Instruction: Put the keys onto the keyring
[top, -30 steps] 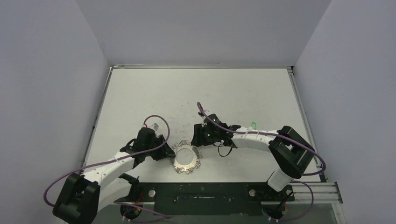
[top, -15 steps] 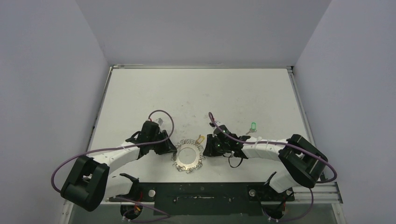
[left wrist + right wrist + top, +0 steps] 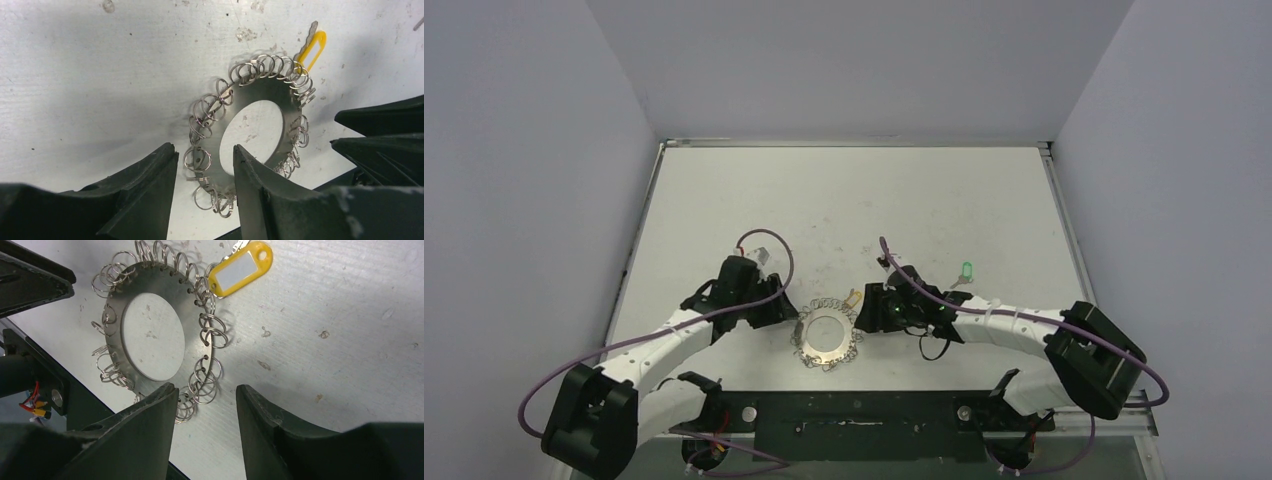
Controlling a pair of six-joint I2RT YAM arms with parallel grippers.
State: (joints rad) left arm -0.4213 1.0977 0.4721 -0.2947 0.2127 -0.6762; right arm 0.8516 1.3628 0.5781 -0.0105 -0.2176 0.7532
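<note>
The keyring (image 3: pixel 826 338), a flat silvery ring fringed with wire loops, lies near the table's front edge. A yellow-headed key (image 3: pixel 854 297) rests against its far-right loops; whether it is hooked on one I cannot tell. A green-headed key (image 3: pixel 967 270) lies alone, farther right. My left gripper (image 3: pixel 786 312) is at the ring's left edge. In the left wrist view its open jaws (image 3: pixel 204 150) straddle the rim of the keyring (image 3: pixel 225 122), with the yellow key (image 3: pixel 314 46) beyond. My right gripper (image 3: pixel 206 389) stands open over the loops at the ring's (image 3: pixel 195 315) right edge, below the yellow key (image 3: pixel 240 269).
A black mounting plate (image 3: pixel 854 412) runs along the table's near edge just below the ring. Grey walls enclose the white tabletop (image 3: pixel 844 200) on three sides. Purple cables loop off both wrists.
The right gripper has moved toward the table's front and a little right, to the ring's edge, uncovering the yellow key. The left gripper edged slightly toward the back of the table. The ring has barely shifted.
</note>
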